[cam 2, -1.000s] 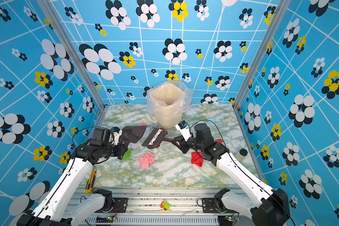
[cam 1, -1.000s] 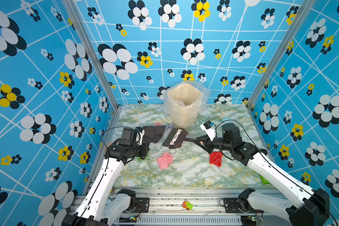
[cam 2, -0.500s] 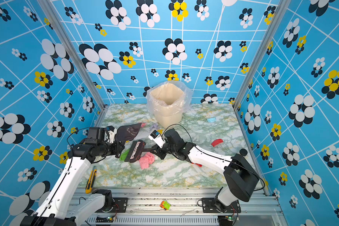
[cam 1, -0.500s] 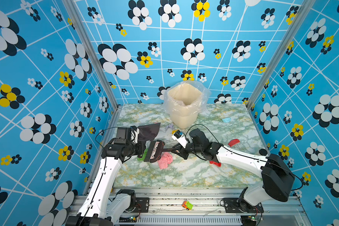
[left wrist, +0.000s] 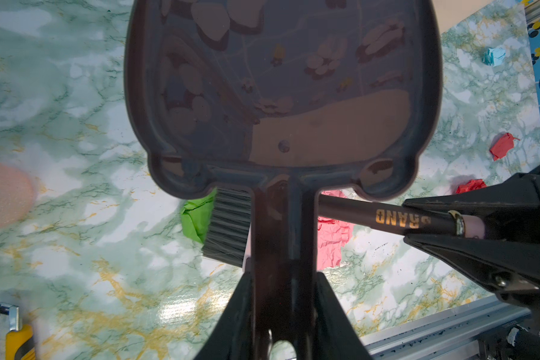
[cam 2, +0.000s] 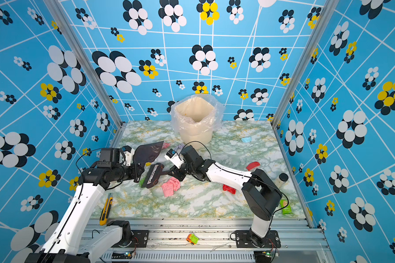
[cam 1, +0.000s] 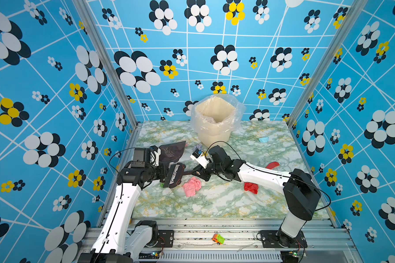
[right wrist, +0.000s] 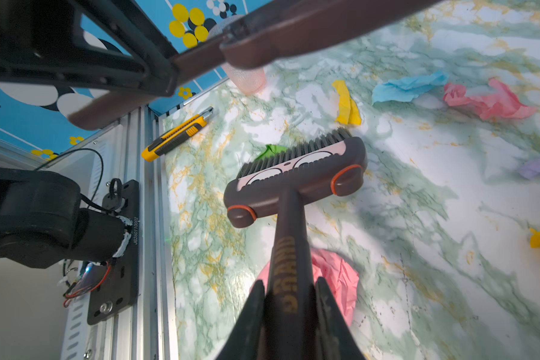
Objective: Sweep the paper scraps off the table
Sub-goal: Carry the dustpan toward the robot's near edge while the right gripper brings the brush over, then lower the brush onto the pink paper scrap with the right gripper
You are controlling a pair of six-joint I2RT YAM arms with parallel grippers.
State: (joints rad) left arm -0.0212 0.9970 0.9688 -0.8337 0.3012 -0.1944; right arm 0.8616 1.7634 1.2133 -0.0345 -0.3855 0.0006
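Both tools are clamped: the green scrap (right wrist: 273, 149) touches the right gripper (right wrist: 289, 283)'s brush (right wrist: 293, 180), on the left gripper (left wrist: 282, 277)'s dustpan (left wrist: 281, 78) side.

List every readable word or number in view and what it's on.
"BRAND": gold lettering on the dark brown plastic brush handle.
"J0260110002", as best it reads: small print on the black metal mounting plate at the left arm's base.
Print on the flat green snack packet: too small to read.
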